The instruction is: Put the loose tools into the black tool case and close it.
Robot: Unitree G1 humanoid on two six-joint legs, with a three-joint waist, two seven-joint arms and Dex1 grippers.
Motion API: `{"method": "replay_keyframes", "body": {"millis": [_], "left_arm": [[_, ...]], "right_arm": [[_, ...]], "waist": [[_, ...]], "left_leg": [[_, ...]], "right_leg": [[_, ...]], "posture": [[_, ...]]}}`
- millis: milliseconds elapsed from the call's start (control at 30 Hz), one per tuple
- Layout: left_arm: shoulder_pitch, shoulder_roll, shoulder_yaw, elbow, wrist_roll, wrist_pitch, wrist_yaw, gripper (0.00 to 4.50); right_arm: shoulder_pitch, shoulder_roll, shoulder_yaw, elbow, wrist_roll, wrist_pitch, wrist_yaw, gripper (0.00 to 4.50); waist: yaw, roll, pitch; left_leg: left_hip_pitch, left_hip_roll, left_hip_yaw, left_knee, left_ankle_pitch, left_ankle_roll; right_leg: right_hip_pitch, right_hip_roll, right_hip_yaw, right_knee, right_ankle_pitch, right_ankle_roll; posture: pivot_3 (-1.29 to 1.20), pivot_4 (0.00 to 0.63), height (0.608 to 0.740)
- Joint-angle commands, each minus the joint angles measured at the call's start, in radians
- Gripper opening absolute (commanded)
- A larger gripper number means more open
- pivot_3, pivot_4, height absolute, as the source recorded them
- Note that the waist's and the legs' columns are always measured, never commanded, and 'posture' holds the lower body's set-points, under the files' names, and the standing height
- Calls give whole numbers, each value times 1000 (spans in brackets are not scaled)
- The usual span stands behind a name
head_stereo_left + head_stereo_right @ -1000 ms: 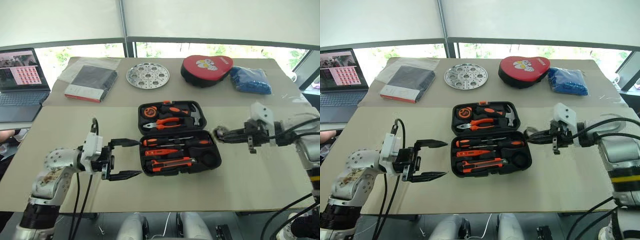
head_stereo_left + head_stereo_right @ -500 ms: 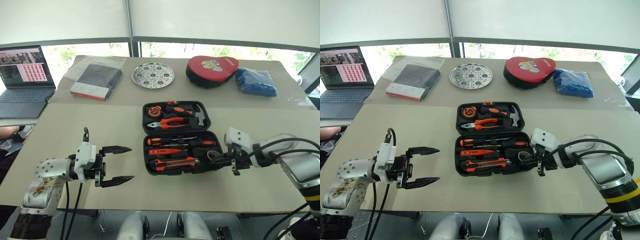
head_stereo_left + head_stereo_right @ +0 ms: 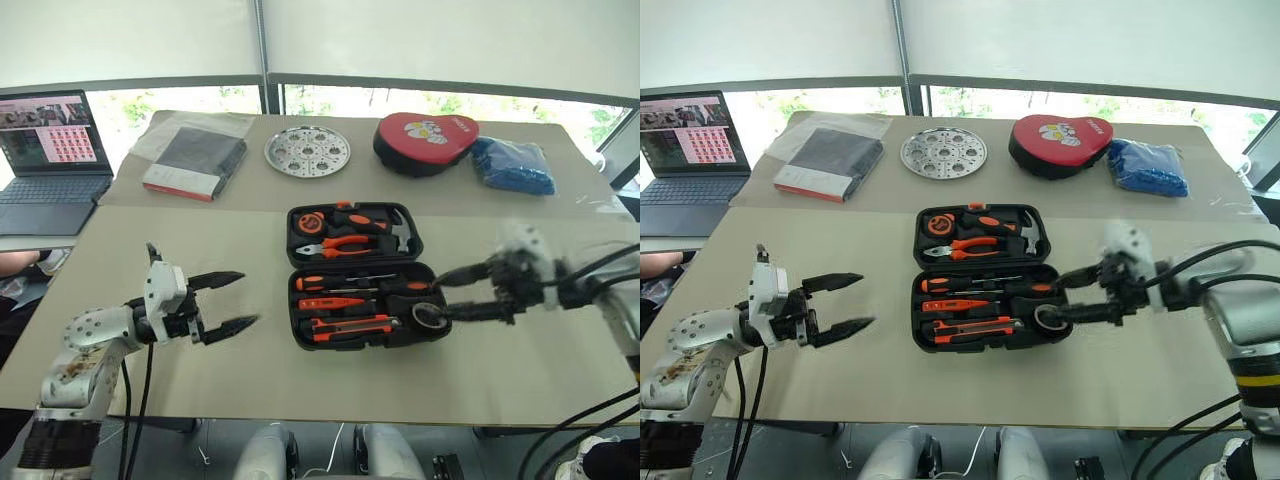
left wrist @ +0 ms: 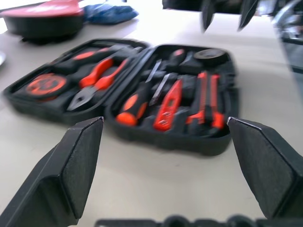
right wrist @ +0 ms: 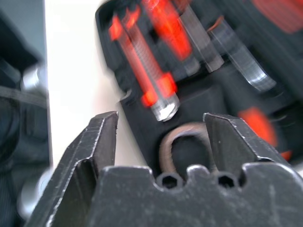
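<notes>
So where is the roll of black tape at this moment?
In the left eye view the roll of black tape lies in the near right corner of the open black tool case, beside the utility knife.

One open black tool case [image 3: 363,275] at centre — inside: two screwdrivers [image 3: 340,282], one tester pen [image 3: 328,303], one utility knife [image 3: 350,325], one tape roll [image 3: 430,318], one pliers [image 3: 345,243], one hammer [image 3: 392,230], one tape measure [image 3: 301,222]. At 12 o'clock — one perforated metal disc [image 3: 307,150]; at 10 — one laptop [image 3: 45,150].
</notes>
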State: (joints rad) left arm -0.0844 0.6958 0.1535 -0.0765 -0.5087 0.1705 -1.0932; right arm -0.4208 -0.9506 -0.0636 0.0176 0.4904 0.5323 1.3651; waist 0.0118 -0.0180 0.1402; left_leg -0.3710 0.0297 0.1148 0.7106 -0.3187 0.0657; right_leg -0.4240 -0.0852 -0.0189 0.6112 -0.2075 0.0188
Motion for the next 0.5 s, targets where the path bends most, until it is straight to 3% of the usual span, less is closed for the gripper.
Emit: {"method": "replay_keyframes", "body": {"millis": [33, 167, 267, 300, 367, 500], "left_arm": [[-45, -16, -1, 19, 38, 43, 91, 2673], [-125, -55, -47, 82, 107, 94, 195, 1363], [-168, -88, -76, 83, 122, 71, 191, 194], [-168, -93, -72, 74, 115, 48, 171, 1], [-148, -85, -66, 48, 84, 34, 113, 0], [-100, -56, -65, 9, 48, -12, 0, 0]], "right_arm": [[-12, 48, -39, 152, -74, -165, -86, 3052], [-39, 108, 23, 351, -282, -455, -249, 2159], [-41, 154, 28, 342, -264, -474, -228, 1023], [-39, 158, 23, 331, -255, -481, -217, 678], [-35, 159, 3, 313, -227, -501, -185, 65], [4, 131, -31, 213, -134, -471, -79, 65]], "waist": [[-1, 0, 0], [-1, 0, 0], [-4, 0, 0], [-6, 0, 0], [-10, 0, 0], [-15, 0, 0]], "left_leg": [[0, 0, 0, 0, 0, 0], [0, -1, 1, 0, 4, -7], [0, -2, 2, 0, 5, -8], [0, -1, 2, 0, 6, -9], [0, 0, 2, 0, 6, -10], [-1, 3, 2, -1, 6, -11]], "right_leg": [[0, 0, 0, 0, 0, 0], [-1, 0, 1, 1, 0, 0], [-1, 0, 2, 1, 0, 1], [-1, 1, 3, 1, 0, 1], [-2, 3, 4, 1, 0, 1], [-2, 5, 4, 0, 0, 1]], "posture": [[0, 150, 740], [0, 150, 740], [0, 150, 740], [0, 150, 740], [0, 150, 740], [0, 150, 740]]}}
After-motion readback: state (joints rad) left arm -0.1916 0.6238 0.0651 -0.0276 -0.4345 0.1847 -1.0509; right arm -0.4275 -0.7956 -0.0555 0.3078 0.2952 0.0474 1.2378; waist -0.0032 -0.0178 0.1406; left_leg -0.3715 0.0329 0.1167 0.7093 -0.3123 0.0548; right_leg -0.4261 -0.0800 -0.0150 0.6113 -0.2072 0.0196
